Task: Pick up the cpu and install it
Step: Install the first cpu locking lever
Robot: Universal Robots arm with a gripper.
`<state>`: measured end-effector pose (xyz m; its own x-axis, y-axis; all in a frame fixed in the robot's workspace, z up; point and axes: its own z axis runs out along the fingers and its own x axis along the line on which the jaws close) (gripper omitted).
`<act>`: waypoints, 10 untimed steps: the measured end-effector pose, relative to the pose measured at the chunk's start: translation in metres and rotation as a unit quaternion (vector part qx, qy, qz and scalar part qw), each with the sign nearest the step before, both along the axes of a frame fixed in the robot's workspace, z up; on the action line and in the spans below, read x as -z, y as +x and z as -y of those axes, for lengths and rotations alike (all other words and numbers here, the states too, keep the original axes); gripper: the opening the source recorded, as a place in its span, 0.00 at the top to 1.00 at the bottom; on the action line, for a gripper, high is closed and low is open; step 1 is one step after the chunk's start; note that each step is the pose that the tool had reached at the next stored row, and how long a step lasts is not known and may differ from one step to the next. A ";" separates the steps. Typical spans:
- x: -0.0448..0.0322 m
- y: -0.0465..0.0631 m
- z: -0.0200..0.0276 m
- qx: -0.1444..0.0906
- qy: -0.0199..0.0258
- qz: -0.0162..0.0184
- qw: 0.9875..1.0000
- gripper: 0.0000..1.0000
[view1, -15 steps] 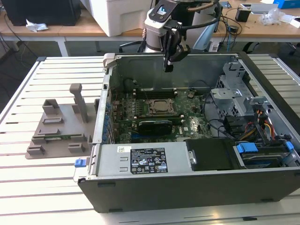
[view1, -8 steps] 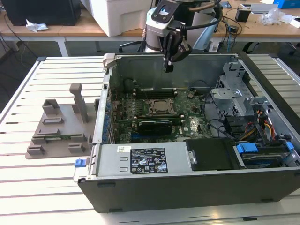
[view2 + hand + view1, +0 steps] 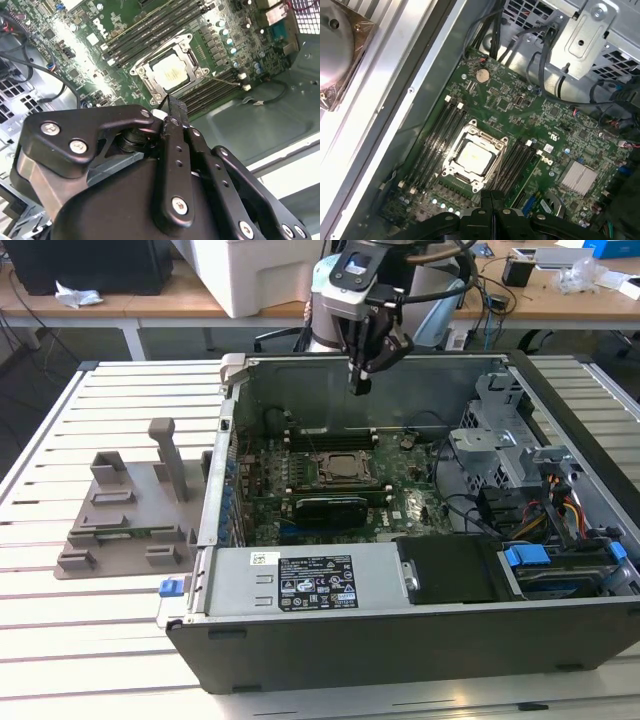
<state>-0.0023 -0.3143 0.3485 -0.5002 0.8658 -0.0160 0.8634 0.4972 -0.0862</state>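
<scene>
The cpu (image 3: 472,157) is a pale silvery square lying flat inside the black socket frame (image 3: 454,150) on the green motherboard. It also shows in the second wrist view as the cpu (image 3: 172,75) and in the exterior view as the cpu (image 3: 345,468). My gripper (image 3: 360,383) hangs above the open computer case, well over the board and apart from the chip. Its black fingers (image 3: 492,199) are pressed together with nothing between them, as the second wrist view's gripper (image 3: 168,106) also shows.
A grey plastic holder (image 3: 130,520) stands on the slatted table at the exterior view's left, outside the case. Memory slots (image 3: 437,135) flank the socket. A long black expansion card (image 3: 325,508) lies in front of it. Cables and a drive cage (image 3: 500,455) crowd the case's right side.
</scene>
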 end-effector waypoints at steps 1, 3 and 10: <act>0.0000 0.000 0.0000 -0.005 0.000 0.000 1.000 0.89; 0.0000 0.000 0.0000 -0.029 0.000 0.000 1.000 0.89; 0.0000 0.000 0.0000 -0.077 0.000 0.000 0.997 0.89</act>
